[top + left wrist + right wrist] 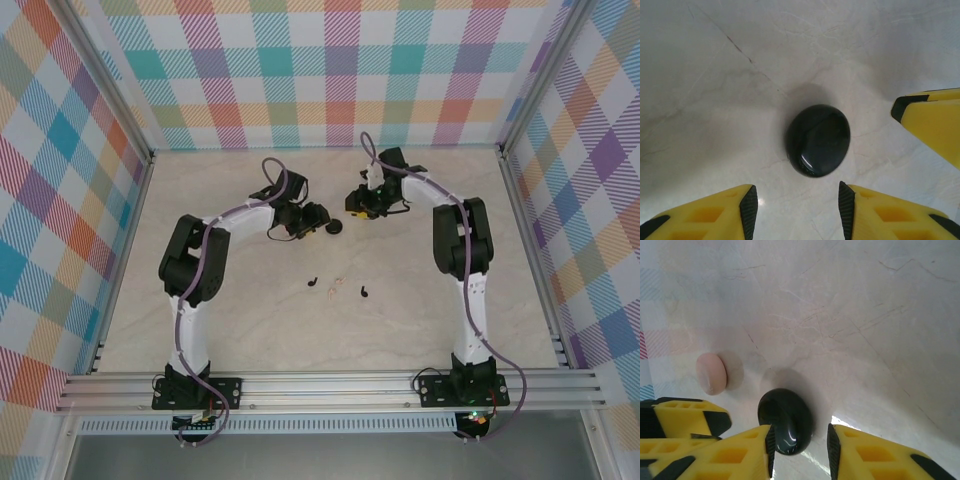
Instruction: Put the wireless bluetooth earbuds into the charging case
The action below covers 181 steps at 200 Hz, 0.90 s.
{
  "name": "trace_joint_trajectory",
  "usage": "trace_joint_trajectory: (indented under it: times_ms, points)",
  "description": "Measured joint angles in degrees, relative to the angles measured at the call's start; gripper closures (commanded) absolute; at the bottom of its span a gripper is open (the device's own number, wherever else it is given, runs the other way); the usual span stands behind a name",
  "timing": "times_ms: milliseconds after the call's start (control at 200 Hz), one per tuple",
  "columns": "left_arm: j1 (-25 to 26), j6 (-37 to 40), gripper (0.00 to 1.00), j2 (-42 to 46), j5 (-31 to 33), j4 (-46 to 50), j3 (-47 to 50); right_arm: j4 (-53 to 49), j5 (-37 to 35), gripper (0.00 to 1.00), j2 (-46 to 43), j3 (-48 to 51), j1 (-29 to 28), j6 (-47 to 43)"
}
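From above the earbuds are too small for me to tell how they lie, a finger of my right gripper hides the near edge of the black puck, and my left gripper is cut off by its wrist view's bottom edge.

A robotics lab test cell is shown. A pale, marble-patterned tabletop is boxed in by bare aluminium frame posts and by walls covered in a printed pastel plaid. 2 black-and-white robot arms, the left arm and the right arm, are bolted to a slotted aluminium rail at the near edge. Purple cables are run along them.
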<state>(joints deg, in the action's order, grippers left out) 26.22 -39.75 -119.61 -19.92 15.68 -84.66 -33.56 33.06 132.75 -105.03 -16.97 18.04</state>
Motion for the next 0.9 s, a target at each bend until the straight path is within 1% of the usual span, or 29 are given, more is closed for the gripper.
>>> trace_joint_trajectory:
  times_ms: [185,330,495,590,905]
  points:
    - [0.0,-1.5,0.52,-2.6,-0.3,-1.1,0.0,-3.5,0.5,0.69,3.4,-4.3,-1.2,-0.5]
    - [0.0,-2.3,0.54,-3.5,-1.3,-2.4,-0.9,-4.8,1.2,0.71,5.2,-6.1,-1.6,-0.6]
    - [0.2,-2.9,0.57,-5.7,-2.5,-3.9,-2.7,-6.1,1.5,0.72,5.6,-6.1,-1.8,-0.6]
    - [0.3,-2.9,0.61,-6.7,-3.1,-3.8,-4.3,-6.3,1.5,0.72,5.6,-6.1,-1.8,-0.6]
    - [0.3,-2.9,0.61,-8.3,-3.2,-3.8,-6.4,-4.6,1.7,0.73,3.5,-1.6,-1.7,-0.5]
